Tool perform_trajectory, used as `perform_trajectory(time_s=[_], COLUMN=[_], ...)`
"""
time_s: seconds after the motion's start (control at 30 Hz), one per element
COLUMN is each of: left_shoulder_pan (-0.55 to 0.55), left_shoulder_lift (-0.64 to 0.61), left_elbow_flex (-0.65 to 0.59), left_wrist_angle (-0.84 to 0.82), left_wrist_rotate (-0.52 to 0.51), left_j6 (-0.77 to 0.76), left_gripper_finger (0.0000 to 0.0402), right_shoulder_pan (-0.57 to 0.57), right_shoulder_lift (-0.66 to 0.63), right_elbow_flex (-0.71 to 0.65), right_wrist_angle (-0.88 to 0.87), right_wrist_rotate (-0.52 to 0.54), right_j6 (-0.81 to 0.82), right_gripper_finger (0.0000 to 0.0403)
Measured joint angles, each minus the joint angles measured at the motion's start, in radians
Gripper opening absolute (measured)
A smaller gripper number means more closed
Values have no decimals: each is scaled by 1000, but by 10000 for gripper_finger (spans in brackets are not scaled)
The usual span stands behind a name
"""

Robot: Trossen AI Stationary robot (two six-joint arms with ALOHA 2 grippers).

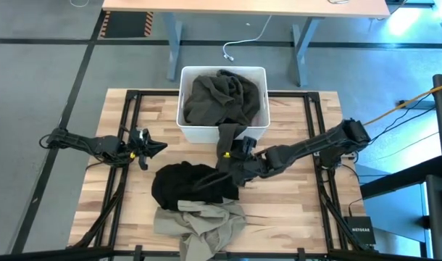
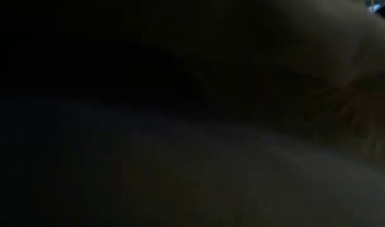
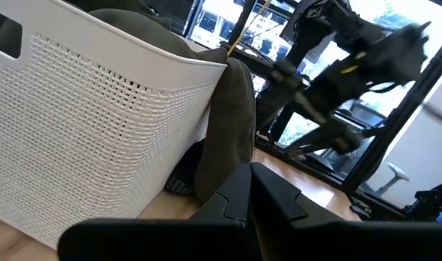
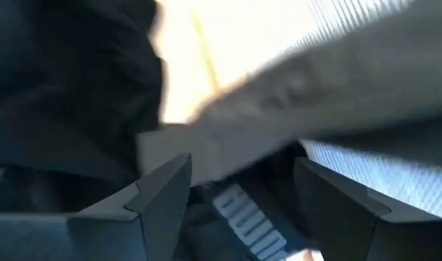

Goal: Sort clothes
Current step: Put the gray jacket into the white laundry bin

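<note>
The clothes are in two spots. The dark olive garment fills the white bin at 12 o'clock, with one flap hanging over its front wall. The black garment and the khaki-beige garment lie at 6 o'clock. The right gripper sits at the black one's 3 o'clock edge, fingers part open. It should pinch a thick fold, then lift slowly. The left gripper waits at 9 o'clock; its fingers are shut.
</note>
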Motion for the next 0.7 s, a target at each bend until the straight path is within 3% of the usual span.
perform_trajectory(time_s=[0.13, 0.4, 0.63, 0.7], left_shoulder_pan=[0, 0, 0, 0], left_shoulder_lift=[0, 0, 0, 0], left_elbow_flex=[0, 0, 0, 0], left_wrist_angle=[0, 0, 0, -1], left_wrist_rotate=[0, 0, 0, 0], left_j6=[-10, -16, -26, -22], left_gripper_finger=[4, 4, 4, 4], right_shoulder_pan=[-31, -105, -106, -106], right_shoulder_lift=[0, 0, -14, -19], right_elbow_flex=[-121, -291, -273, -266], right_wrist_angle=[65, 503, 496, 522], right_wrist_rotate=[26, -63, -173, -153], right_j6=[111, 97, 54, 46], right_gripper_finger=[260, 259, 259, 259])
